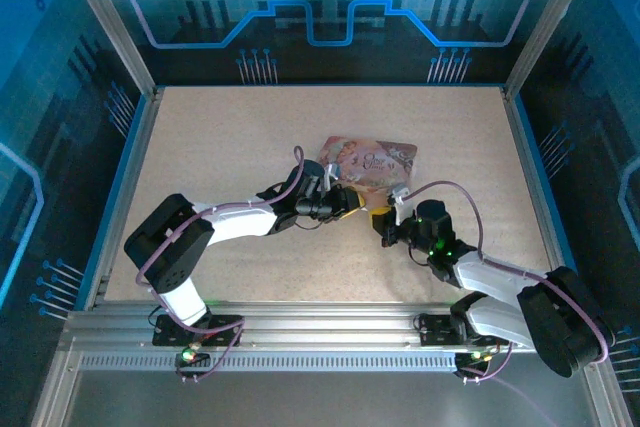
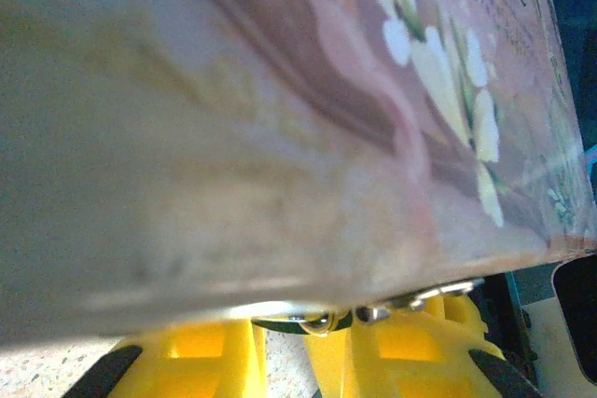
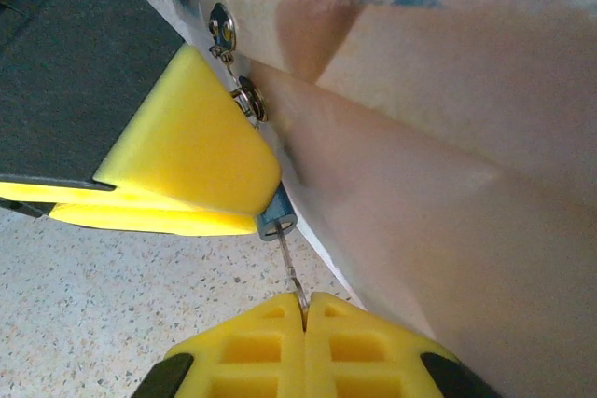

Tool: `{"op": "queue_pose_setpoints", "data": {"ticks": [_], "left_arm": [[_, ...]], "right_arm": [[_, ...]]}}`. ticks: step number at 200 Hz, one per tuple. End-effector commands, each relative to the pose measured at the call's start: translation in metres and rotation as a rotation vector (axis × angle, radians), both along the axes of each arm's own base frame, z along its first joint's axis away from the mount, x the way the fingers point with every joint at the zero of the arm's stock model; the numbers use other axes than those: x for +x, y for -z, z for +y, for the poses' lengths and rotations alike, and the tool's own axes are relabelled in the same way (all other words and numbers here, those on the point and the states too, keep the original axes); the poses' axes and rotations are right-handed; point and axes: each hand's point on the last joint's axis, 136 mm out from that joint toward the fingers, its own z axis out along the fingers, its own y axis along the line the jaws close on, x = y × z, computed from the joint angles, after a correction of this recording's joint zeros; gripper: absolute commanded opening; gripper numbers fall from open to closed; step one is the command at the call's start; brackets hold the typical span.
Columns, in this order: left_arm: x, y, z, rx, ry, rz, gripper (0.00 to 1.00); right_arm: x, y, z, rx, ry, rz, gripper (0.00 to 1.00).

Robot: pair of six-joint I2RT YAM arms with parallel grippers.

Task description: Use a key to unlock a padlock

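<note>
**A:** From overhead, where is everything?

**B:** The pink tin (image 1: 368, 159) lies on the bench (image 1: 220, 137). The left fingers (image 1: 348, 207) and right fingers (image 1: 383, 215) meet tip to tip at the tin's near edge.

**A:** And the left wrist view?

**B:** The tin's printed lid looms right over the left fingers. Their yellow pads stand only slightly apart, under two shiny metal fittings (image 2: 410, 303) on the tin's edge.

**A:** The right wrist view?

**B:** That's the clearest one. The right fingers are pressed fully together on the key (image 3: 292, 272). Its thin blade runs up into the bluish padlock (image 3: 277, 221). The padlock pokes out from between the left fingers' pads, which look nipped on it. It sits against the tin's side, just below the fittings.

**A:** So turning comes next?

**B:** I think so, since the key looks seated. The right wrist should roll about the blade's own line, with no sideways push, because a blade that thin could bend or slip out. The left fingers must hold firm so the padlock's body doesn't spin along with the key.
</note>
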Motion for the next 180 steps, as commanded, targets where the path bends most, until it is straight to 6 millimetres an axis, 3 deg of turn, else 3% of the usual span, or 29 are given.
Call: {"op": "queue_pose_setpoints", "data": {"ticks": [1,76,180], "left_arm": [[-0.012,-0.035,-0.017,-0.1,0.08,-0.025,0.17],[-0.012,-0.036,-0.017,-0.103,0.083,-0.027,0.17],[-0.011,-0.04,-0.02,-0.114,0.09,-0.027,0.17]], "right_arm": [[0.013,-0.024,0.001,0.027,0.019,-0.078,0.0],[0.001,-0.028,0.015,0.056,-0.086,-0.074,0.0],[0.02,-0.042,0.036,0.087,-0.123,-0.096,0.0]]}}
